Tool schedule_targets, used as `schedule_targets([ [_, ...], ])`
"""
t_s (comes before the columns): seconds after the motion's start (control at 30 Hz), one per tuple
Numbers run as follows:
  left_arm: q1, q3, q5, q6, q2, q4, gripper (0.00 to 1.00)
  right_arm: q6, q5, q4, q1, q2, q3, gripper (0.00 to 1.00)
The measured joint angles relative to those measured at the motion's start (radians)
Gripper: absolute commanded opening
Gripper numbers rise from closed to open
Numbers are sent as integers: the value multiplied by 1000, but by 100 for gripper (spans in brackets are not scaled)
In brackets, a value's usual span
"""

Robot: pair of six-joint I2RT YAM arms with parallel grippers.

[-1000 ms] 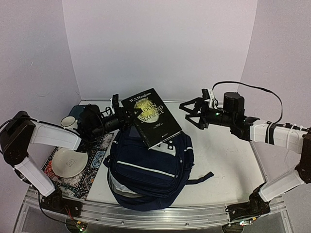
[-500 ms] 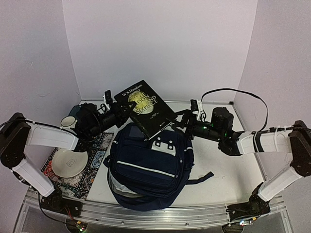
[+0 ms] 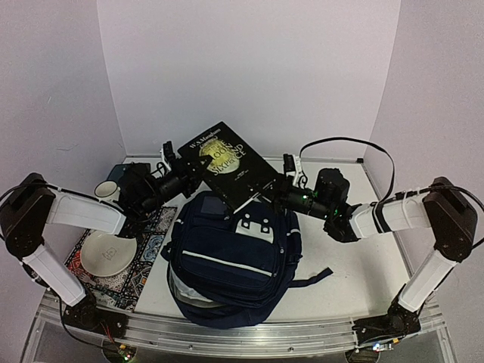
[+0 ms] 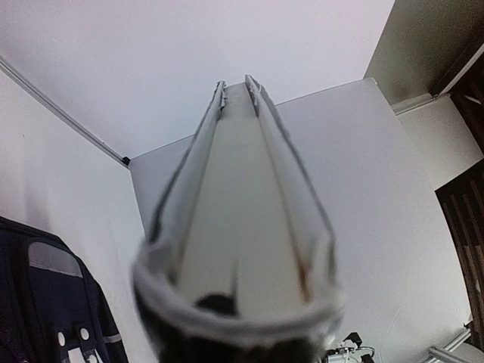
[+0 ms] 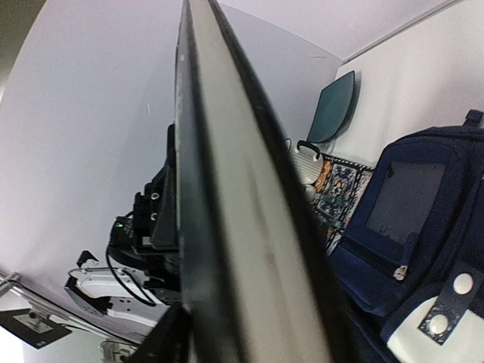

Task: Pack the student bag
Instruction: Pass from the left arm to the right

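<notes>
Two tools are set at one book (image 3: 231,162), which is held tilted above the far end of the bag (image 3: 231,261). The bag lies mid-worktop (image 3: 348,265), towards the near edge. The book's left edge is pinched by the left tool (image 3: 184,172). The right tool (image 3: 278,190) is placed at its right corner, though whether it is pressed onto the book cannot be told. Loading the book is judged the step in hand. Next, an open mouth must be found on the bag and the book lowered in edge first.

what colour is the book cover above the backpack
The book cover is black with yellow-gold lettering and a yellowish round picture; it shows best in the top external view.
</notes>
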Motion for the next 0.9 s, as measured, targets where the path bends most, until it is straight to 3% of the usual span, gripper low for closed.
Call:
schedule_targets([
  [0.17, 3, -21, -9, -22, 7, 21, 23, 31, -20, 28, 1, 1, 11, 0],
  [0.4, 3, -90, -16, 31, -4, 69, 62, 15, -35, 4, 6, 1, 14, 0],
  [0.5, 2, -135, -15, 85, -40, 46, 72, 10, -40, -25, 5, 1, 11, 0],
  [0.9, -1, -155, -21, 513, -422, -532, 84, -75, 1, -110, -58, -109, -62, 0],
])
